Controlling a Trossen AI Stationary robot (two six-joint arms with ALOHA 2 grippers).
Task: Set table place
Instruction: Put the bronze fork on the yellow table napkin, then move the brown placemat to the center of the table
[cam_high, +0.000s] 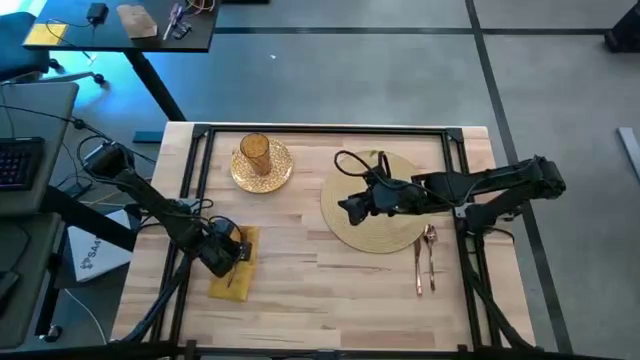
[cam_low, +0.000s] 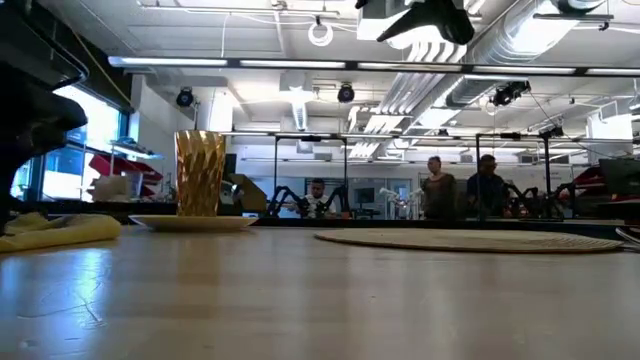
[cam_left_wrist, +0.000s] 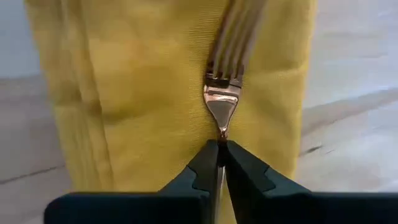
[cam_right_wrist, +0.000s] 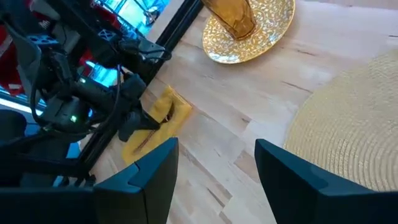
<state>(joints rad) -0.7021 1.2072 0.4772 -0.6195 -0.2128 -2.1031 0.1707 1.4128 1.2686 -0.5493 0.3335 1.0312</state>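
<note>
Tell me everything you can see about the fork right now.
The fork is copper-coloured, shiny metal, with slim tines and a narrow neck. It lies flat on the yellow napkin at the table's left front, tines pointing away from the left hand, whose fingers are closed on its handle. Most of the handle is hidden.

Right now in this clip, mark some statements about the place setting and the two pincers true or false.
1. The glass stands on the plate. True.
2. The plate sits on the placemat. False: it is on bare table, beside the mat.
3. The left pincer is shut on the fork over the napkin. True.
4. The right pincer holds a spoon. False: it is open and empty, above the placemat.
5. Two pieces of cutlery lie next to the placemat. True.
</note>
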